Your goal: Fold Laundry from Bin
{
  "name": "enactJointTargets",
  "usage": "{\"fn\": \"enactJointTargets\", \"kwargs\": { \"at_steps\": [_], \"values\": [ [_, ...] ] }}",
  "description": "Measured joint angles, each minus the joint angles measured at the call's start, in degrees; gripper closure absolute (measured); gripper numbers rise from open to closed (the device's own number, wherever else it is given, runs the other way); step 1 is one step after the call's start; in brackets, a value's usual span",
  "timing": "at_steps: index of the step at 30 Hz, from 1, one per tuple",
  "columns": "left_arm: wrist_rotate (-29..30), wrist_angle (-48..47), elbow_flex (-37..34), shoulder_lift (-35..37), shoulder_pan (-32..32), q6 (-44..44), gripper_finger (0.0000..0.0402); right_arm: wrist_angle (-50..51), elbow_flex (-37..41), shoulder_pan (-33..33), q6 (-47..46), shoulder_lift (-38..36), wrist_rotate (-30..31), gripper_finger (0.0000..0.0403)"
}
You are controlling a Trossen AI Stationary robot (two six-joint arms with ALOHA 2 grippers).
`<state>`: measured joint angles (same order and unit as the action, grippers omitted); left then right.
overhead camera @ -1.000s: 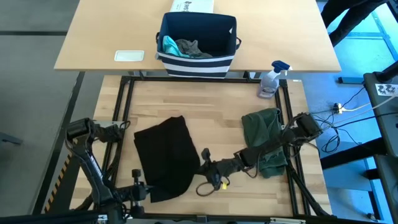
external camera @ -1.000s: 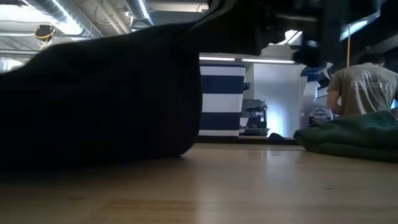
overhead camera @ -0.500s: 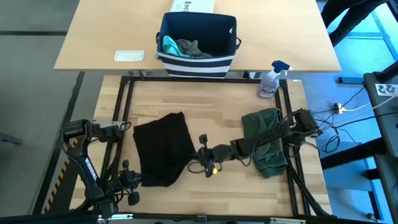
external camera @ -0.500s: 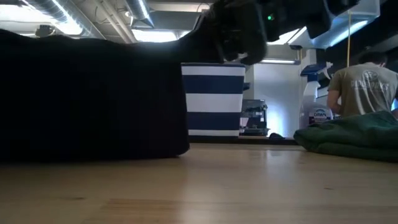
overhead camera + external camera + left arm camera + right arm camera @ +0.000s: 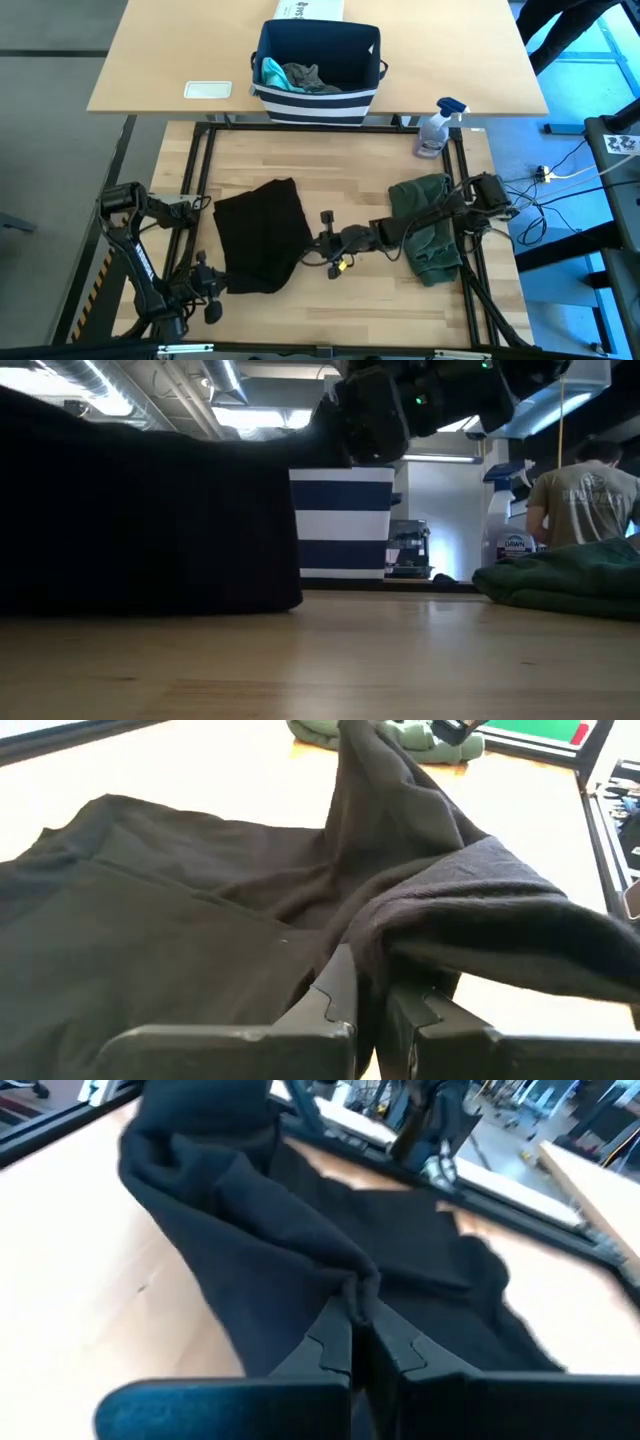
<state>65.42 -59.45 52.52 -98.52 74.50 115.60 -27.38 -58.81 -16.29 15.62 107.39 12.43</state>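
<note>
Folding the black T-shirt

Both our claws, left claw (image 5: 368, 1010) and right claw (image 5: 362, 1342), stay clamped on the black T-shirt (image 5: 258, 240), drawn narrower since; fold progressing.

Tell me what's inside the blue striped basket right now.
The basket holds a teal cloth against one end and a crumpled grey garment beside it. Whatever lies under those two is covered, so nothing more can be seen.

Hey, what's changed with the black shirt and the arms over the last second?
Both hands, left hand and right hand, shut on the black T-shirt, carried its near edge away from the front of the table, folding it shorter. The olive-green garment, bin and spray bottle stayed put.
</note>
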Motion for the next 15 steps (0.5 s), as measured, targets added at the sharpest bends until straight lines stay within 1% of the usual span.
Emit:
{"fn": "enactJointTargets", "kwargs": {
  "at_steps": [3, 5, 11, 15],
  "values": [
    [-0.94, 1.70, -0.03, 0.02, 0.02, -0.02, 0.0398, 0.29, 1.49, -1.47, -1.89, 0.00, 0.02, 0.0401],
    [-2.60, 3.00, -0.03, 0.02, 0.02, -0.12, 0.0398, 0.31, 2.34, -3.04, -3.07, 0.00, -0.08, 0.0401],
    [-6.55, 6.04, -0.03, 0.02, 0.04, -0.70, 0.0398, 0.90, 3.11, -9.48, -5.33, 0.00, -5.25, 0.0401],
    [-9.08, 12.25, -0.03, 0.07, -0.67, -6.07, 0.0398, 0.88, 3.11, -13.77, -9.42, 0.00, -6.01, 0.0401]
  ]
}}
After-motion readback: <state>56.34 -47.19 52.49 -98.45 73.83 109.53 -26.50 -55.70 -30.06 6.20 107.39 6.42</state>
